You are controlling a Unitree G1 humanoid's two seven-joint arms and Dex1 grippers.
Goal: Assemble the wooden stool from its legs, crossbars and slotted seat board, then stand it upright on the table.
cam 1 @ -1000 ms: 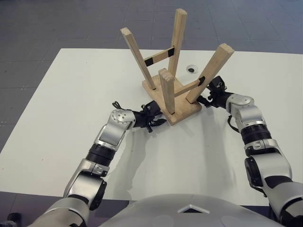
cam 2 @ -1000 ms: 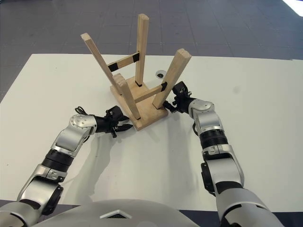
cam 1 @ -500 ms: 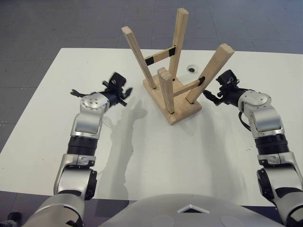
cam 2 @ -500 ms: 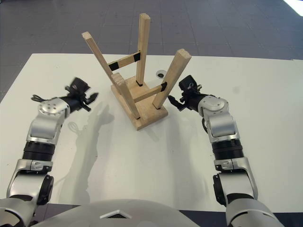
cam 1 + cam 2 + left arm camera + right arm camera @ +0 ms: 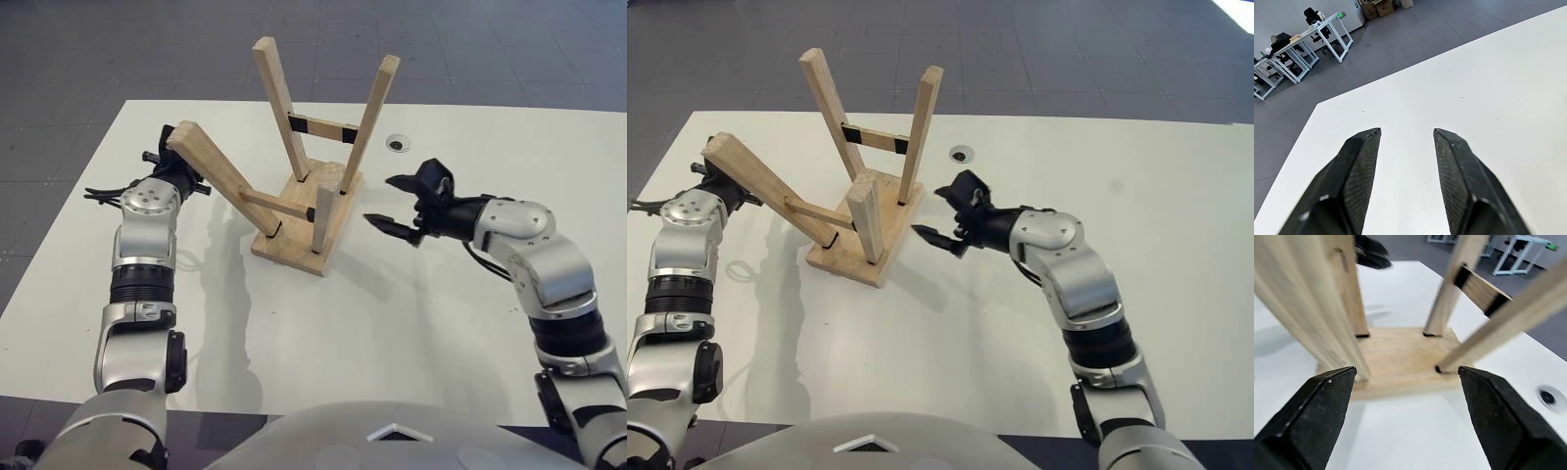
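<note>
Left end effector (image 5: 1405,133): fingers spread, nothing between them, by the tip of the left-leaning leg (image 5: 220,176). Light wooden four-legged stool (image 5: 321,217) sits mid white desk (image 5: 392,323), inverted, seat board down, legs splayed upward. Right end effector (image 5: 389,202): wide, just right of it, clear.

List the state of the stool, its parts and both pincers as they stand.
stool: assembled, upside down on the table, not yet stood upright.
seat board: lying flat on the table.
legs: four, slotted into the board, pointing up and splayed.
crossbars: two, each fitted between a pair of legs.
left pincer: open, empty.
right pincer: open, empty, apart from the stool.
</note>
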